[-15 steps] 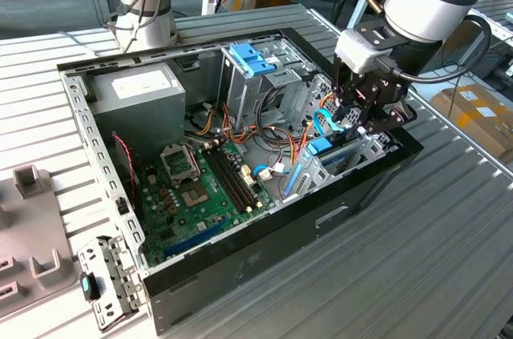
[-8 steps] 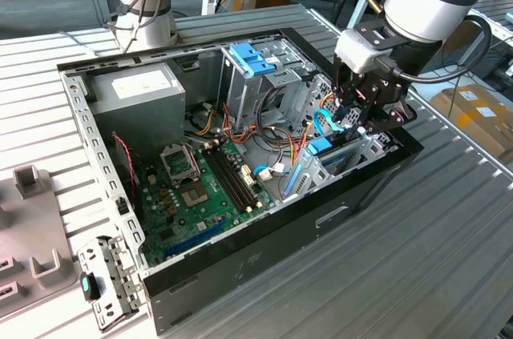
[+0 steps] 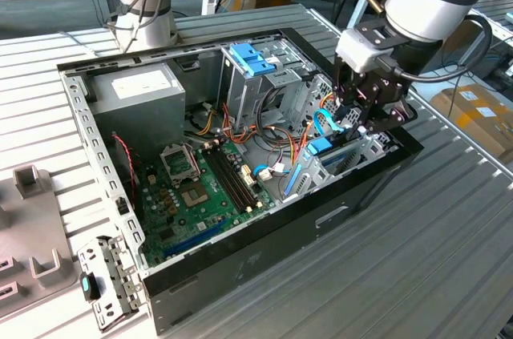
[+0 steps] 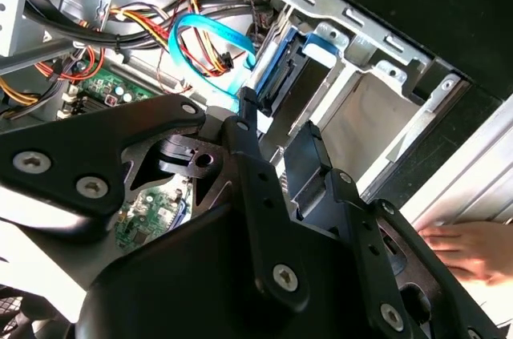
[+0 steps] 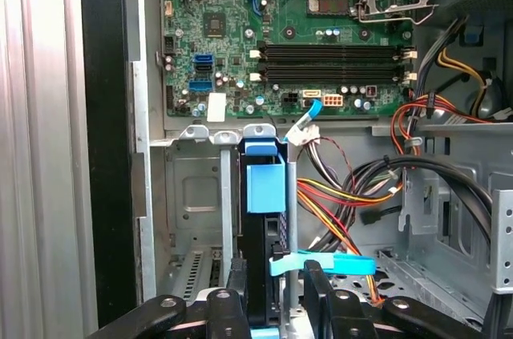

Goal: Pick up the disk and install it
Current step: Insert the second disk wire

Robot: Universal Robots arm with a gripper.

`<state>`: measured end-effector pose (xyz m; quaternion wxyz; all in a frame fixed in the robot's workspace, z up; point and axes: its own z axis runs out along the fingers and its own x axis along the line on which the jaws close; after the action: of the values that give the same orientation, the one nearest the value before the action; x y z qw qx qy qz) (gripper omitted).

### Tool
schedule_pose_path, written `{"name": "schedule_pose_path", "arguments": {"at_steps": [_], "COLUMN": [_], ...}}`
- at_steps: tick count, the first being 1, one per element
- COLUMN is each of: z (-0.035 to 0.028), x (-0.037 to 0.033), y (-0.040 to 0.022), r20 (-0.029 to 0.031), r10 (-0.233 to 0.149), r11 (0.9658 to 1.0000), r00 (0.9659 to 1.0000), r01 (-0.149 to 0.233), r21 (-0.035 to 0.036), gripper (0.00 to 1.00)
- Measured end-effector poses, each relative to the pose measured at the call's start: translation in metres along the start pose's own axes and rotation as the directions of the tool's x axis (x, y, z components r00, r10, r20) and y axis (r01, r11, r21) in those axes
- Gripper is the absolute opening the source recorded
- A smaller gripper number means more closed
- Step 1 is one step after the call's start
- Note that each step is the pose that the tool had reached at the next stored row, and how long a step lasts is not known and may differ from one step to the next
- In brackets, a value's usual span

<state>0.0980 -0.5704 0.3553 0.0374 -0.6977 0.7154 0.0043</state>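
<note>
Down at the disk [image 5: 265, 195], edge-on — jaws part open — inside the case's [image 3: 264, 252] drive bay.

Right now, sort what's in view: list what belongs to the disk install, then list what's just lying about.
Belongs to the job:
- the disk, standing on edge in the drive bay
- the gripper, down at the disk

Just lying about:
- motherboard
- power supply
- loose metal bracket on the table beside the case
- a person's hand outside the case
</note>
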Motion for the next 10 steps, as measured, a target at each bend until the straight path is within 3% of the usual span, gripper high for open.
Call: {"name": "schedule_pose_path", "arguments": {"at_steps": [3, 10], "z": [0.0003, 0.0009], "x": [-0.0014, -0.0046], "y": [-0.0065, -0.0149], "r20": [0.0003, 0.001], "r10": [-0.008, -0.021], "r11": [1.0, 0.9998], "r00": [1.0, 0.9998], "r01": [0.008, 0.021], "r21": [-0.0005, -0.0012], "gripper": [0.42, 0.42]}}
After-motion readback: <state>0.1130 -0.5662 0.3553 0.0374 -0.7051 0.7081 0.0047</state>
